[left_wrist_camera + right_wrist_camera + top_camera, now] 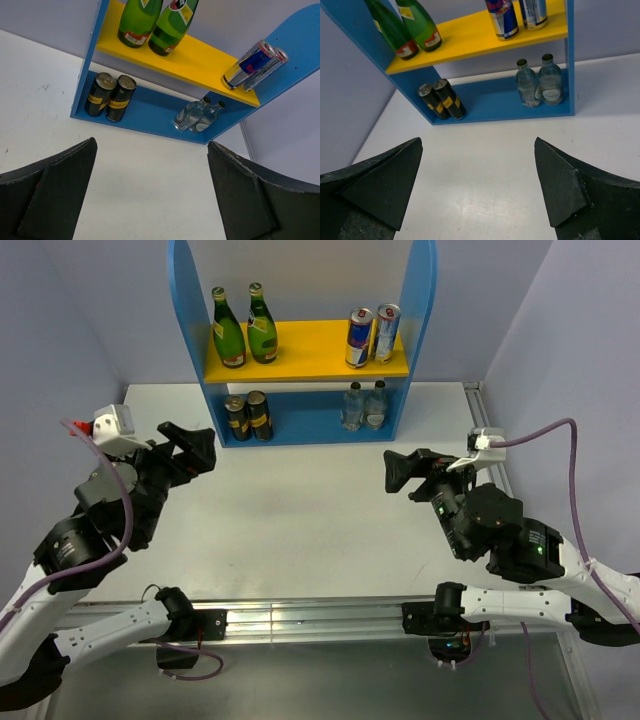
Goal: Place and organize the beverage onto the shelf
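Top external view gives you eight drinks, all upright in the shelf [310, 352] at the far edge of the white table [300, 530]. Count two green glass bottles [229, 335] at the left of the yellow upper board and two blue-and-silver cans [359, 338] at its right. On the lower level, two black-and-gold cans [237, 418] stand at the left and two clear bottles [352, 408] at the right. Each pair stands close side by side. Bare yellow board shows between the upper pairs, and the blue back shows between the lower ones.

Your left gripper [200, 448] and right gripper [398, 472] both stand spread wide and hold nothing. They hover over the table, well apart from each other and short of the shelf, with open white tabletop between them.

Lavender walls close in on both sides, and the right one runs just beside your right arm. A purple cable [560, 430] loops off each wrist.
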